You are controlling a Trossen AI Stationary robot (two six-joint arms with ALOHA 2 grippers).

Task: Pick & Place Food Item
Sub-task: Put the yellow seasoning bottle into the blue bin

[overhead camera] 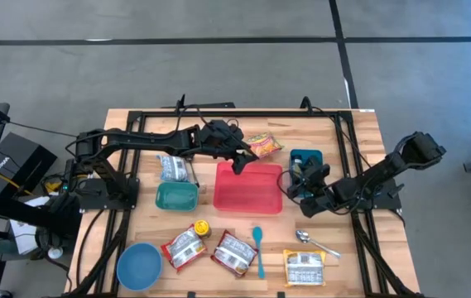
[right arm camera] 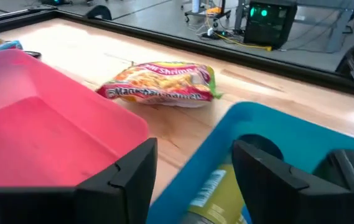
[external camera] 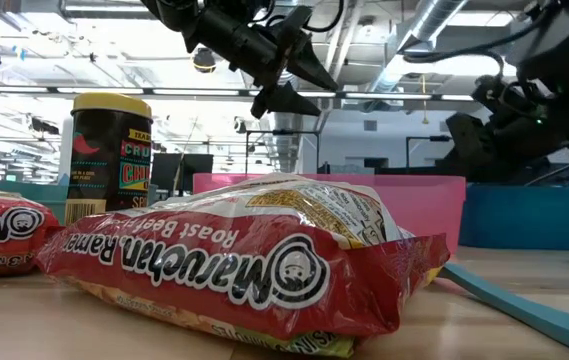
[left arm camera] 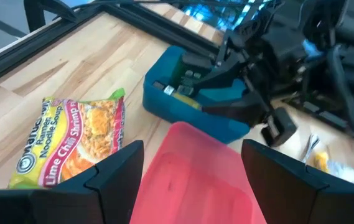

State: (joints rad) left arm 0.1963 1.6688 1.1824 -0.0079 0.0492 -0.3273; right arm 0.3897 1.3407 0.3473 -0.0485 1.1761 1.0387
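Food item is ambiguous from the task line; best guess is the lime chili shrimp ramen pack (overhead camera: 263, 146), lying flat on the table (overhead camera: 359, 132) just beyond the far right corner of the red tray (overhead camera: 248, 187), touching nothing. Left pincer (overhead camera: 239, 162) hovers above the tray's far edge, fingers spread, nothing between them; in the left wrist view the pack sits off to one side of the gap, not centred. Right pincer (overhead camera: 300, 187) sits at the near edge of the teal bin (overhead camera: 305, 157), jaws apart, and the frames do not show them gripping anything. Risks, as I judge them: left descends on this line and clips the tray rim instead of the pack; a crinkly bag slides or pinches on one corner and swings; both arms are near each other around the tray/bin, so a reach across could collide. Containers: the tray looks empty; the teal bin holds something with a yellow label (right arm camera: 217, 196), can't identify it; the green tub (overhead camera: 176, 196) beside the tray shows nothing inside; so does the blue bowl (overhead camera: 139, 266) at the near left. More ramen packs (overhead camera: 209, 247), a spice jar (external camera: 110, 150), a teal spoon (overhead camera: 258, 248) and a metal spoon (overhead camera: 314, 241) lie loose on the near side.
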